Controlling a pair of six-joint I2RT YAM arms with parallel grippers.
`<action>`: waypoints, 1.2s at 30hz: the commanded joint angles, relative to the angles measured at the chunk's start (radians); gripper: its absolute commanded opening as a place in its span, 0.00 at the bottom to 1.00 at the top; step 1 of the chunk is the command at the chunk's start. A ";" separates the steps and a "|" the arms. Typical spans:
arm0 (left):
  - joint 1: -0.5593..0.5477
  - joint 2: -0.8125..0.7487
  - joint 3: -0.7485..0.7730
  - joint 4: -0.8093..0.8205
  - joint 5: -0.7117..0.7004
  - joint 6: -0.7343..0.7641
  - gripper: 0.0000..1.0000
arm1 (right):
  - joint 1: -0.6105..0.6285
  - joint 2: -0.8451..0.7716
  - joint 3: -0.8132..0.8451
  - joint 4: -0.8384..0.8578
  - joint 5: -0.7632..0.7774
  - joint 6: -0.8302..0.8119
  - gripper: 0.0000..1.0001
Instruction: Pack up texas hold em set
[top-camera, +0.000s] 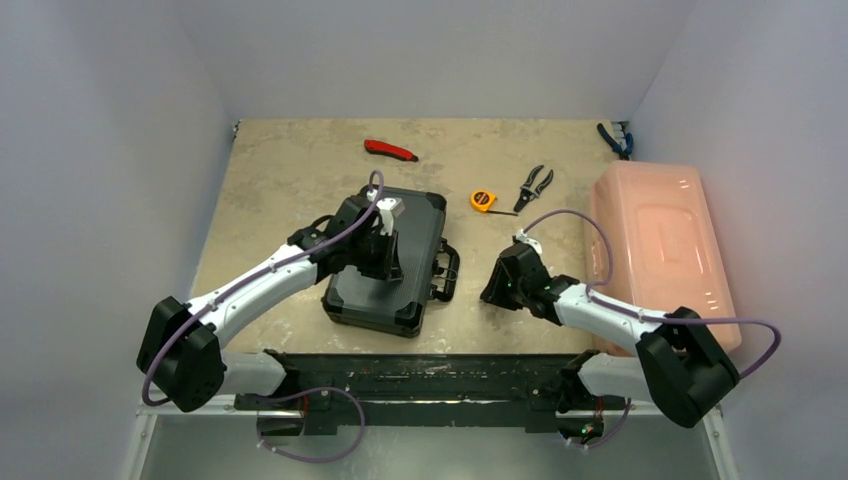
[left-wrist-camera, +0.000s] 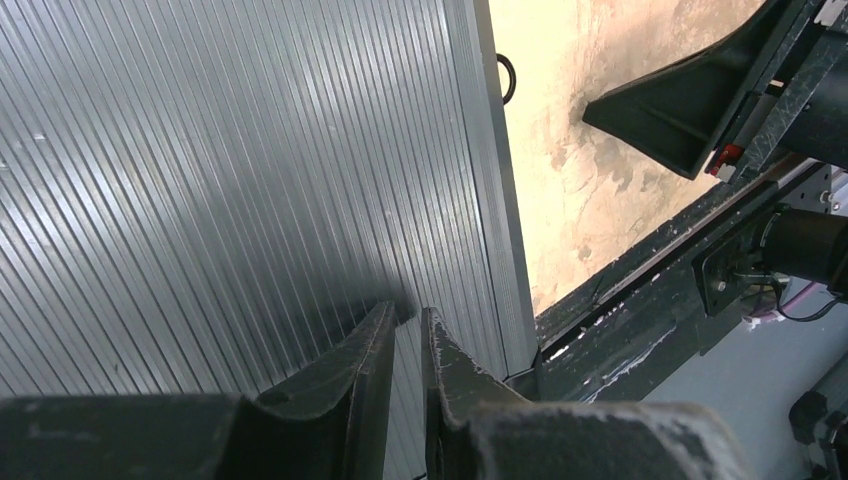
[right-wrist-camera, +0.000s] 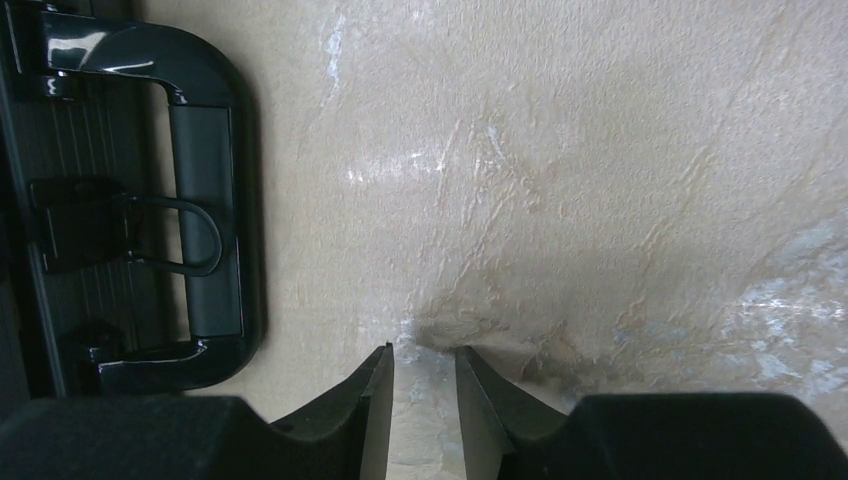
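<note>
Hiding the closed case (top-camera: 385, 262) lid, left tool (top-camera: 388, 252) nearly shut, right tool (right-wrist-camera: 421, 392) slightly open, empty.

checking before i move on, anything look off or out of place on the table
Nothing stands out. The black case lies shut and flat, and no chips or cards are spilled around it.

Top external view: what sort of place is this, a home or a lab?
Most likely a lab test cell: plain white walls box in a stone-look table, with both arms bolted to a metal rail.
</note>
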 joint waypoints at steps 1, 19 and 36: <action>-0.010 0.013 -0.014 0.050 -0.017 0.007 0.14 | -0.005 0.058 0.051 0.079 -0.016 0.006 0.33; -0.024 0.048 -0.148 0.106 -0.036 -0.019 0.09 | -0.006 0.264 0.194 0.189 -0.081 -0.040 0.28; -0.031 0.051 -0.164 0.122 -0.031 -0.024 0.08 | -0.007 0.278 0.234 0.230 -0.153 -0.095 0.24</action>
